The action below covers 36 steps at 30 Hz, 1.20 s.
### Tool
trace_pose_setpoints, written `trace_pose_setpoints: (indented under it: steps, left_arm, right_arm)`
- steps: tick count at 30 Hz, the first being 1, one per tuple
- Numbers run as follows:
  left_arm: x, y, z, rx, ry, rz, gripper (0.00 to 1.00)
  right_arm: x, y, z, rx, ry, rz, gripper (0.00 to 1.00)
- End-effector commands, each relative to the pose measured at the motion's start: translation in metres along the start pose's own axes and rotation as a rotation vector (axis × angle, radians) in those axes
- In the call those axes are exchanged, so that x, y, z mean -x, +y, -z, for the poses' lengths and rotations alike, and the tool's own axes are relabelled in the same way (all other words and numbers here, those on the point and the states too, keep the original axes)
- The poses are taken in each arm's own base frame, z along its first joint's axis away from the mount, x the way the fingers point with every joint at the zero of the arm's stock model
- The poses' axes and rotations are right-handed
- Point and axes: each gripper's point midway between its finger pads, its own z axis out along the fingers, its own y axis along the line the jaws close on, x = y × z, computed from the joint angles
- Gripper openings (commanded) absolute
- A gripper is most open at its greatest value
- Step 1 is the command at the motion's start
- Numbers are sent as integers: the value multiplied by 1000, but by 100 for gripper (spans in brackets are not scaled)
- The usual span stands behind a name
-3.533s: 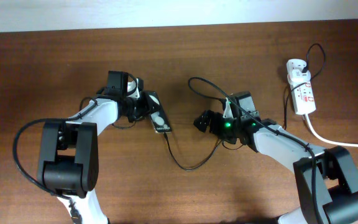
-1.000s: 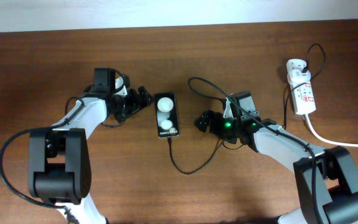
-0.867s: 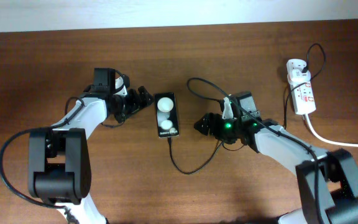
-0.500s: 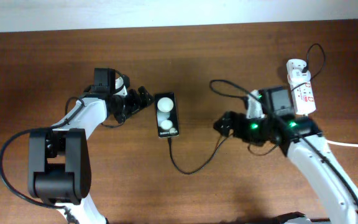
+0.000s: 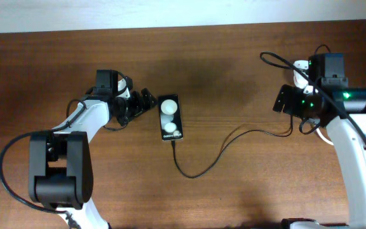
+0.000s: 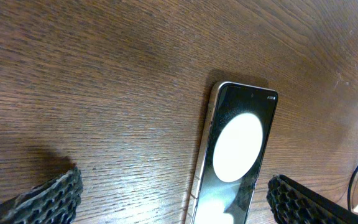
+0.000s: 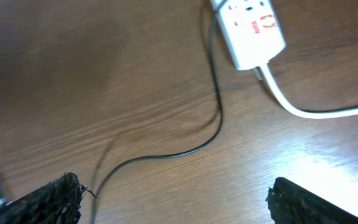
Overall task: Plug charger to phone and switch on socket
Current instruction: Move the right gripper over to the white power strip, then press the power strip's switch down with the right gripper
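Observation:
The black phone (image 5: 170,119) lies flat, screen up, left of the table's middle. My left gripper (image 5: 146,98) stands open just to its left, and in the left wrist view the phone (image 6: 238,149) lies between its fingers (image 6: 45,200), untouched. The charger cable (image 5: 199,170) meets the phone's near edge, loops toward me, then runs right toward the socket (image 5: 301,66), which my right arm mostly covers. My right gripper (image 5: 284,102) hovers open and empty beside it. The right wrist view shows the white socket (image 7: 250,28) with red marks, and the cable (image 7: 215,118).
The socket's thick white cord (image 7: 303,112) trails off to the right. The table's far edge meets a white wall (image 5: 183,13) at the back. Bare wood (image 5: 234,70) lies between the two arms.
My right arm has swung from the table's middle to the far right, over the socket, and the cable's loop has shifted right. The left gripper has let go of the phone and drawn back left, and the phone has turned and shifted slightly.

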Motion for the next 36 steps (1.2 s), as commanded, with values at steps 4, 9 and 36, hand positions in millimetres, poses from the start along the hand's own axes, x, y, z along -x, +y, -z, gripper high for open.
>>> trace_pose_setpoints:
  steps: [4, 9, 36]
  left_arm:
    - [1, -2, 5, 4, -14, -20, 99]
    - [0, -2, 5, 4, -14, -20, 99]
    - [0, -2, 5, 4, -14, -20, 99]
  right_arm:
    - [20, -10, -42, -62, 23, -23, 99]
    - [64, -82, -74, -97, -62, -380, 99]
    - [95, -144, -196, -100, -48, -490, 99]
